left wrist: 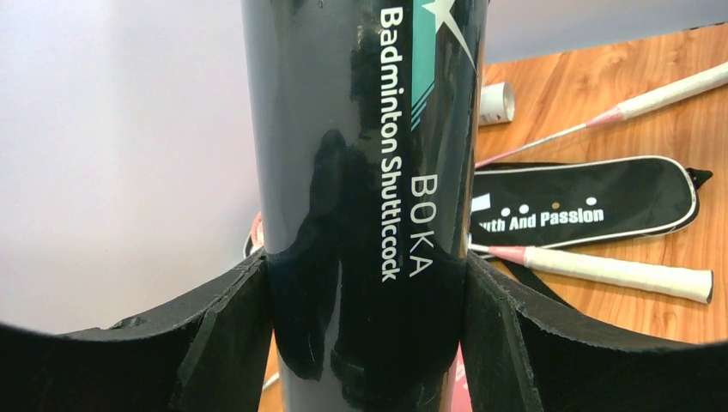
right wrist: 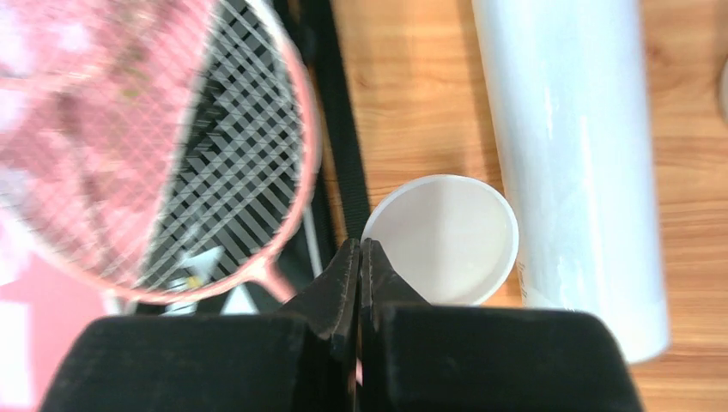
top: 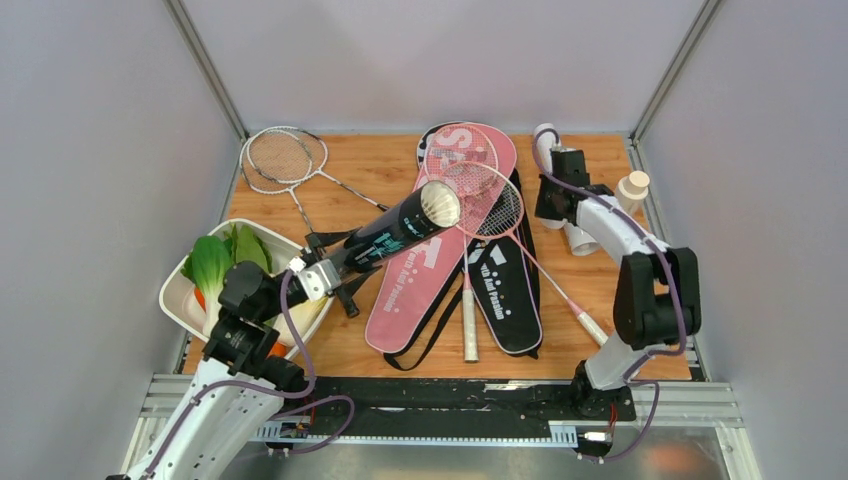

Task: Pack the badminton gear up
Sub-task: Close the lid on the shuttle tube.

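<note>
Rackets (top: 470, 320) and bags (top: 410, 300) lie unpacked mid-frame; left fingers (left wrist: 223, 343) clamp the black tube (left wrist: 360, 172), right fingers (right wrist: 330, 292) hold a white cap (right wrist: 442, 236) by its edge.

Bright, even light from above fills the top view, sharp throughout, with short soft shadows on the tabletop (top: 370, 165). In the left wrist view the glossy black tube (left wrist: 360, 172) carries dark reflections, its lettering sharp, and the lower corners sink into black. In the right wrist view the pink racket (right wrist: 307, 146) at upper left is out of focus, the white tube (right wrist: 575, 154) shows a pale glare streak, and the right fingers (right wrist: 330, 292) are dark and soft-edged
</note>
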You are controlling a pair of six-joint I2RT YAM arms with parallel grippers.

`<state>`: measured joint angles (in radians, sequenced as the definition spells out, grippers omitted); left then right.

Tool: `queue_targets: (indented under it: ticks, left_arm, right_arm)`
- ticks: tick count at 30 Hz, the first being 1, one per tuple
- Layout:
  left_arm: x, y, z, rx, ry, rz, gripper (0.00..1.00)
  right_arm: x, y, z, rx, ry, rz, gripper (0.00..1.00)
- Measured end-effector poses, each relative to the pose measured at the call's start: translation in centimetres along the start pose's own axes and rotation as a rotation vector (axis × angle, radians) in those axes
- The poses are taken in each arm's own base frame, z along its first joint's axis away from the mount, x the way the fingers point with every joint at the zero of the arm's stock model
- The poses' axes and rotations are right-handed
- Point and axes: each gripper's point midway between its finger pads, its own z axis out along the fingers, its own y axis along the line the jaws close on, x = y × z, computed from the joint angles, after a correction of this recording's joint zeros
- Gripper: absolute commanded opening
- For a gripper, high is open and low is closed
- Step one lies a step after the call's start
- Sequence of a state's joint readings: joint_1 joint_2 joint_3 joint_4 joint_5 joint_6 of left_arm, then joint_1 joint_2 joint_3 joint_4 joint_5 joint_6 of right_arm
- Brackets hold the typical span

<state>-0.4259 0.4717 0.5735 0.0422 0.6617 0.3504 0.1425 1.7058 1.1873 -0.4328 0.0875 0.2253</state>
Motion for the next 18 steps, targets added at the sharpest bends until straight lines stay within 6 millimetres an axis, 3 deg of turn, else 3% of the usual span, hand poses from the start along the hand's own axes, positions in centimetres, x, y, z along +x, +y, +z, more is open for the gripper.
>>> queue_targets:
  ticks: [4,9,13,18]
  left_arm:
    - [1.8,0.1,0.0,-0.016,0.07,-0.044,0.02]
    - [5.0,-0.7,-0.1,0.006,0.188,-0.112,0.02]
    - [6.7,-1.5,-0.3,0.036,0.246,-0.132,0.02]
    - [7.4,-1.7,-0.5,0.056,0.272,-0.095,0.02]
  right_arm:
    - [-4.2,2.1,-5.8,-0.125,-0.152,0.011,0.0]
    - [-8.1,5.8,-15.2,-0.376,-0.351,0.009,0.0]
    - [-9.0,8.8,-22.5,-0.604,-0.462,-0.016,0.0]
    - [-7.6,11.9,-30.5,-0.897,-0.515,-0.095,0.0]
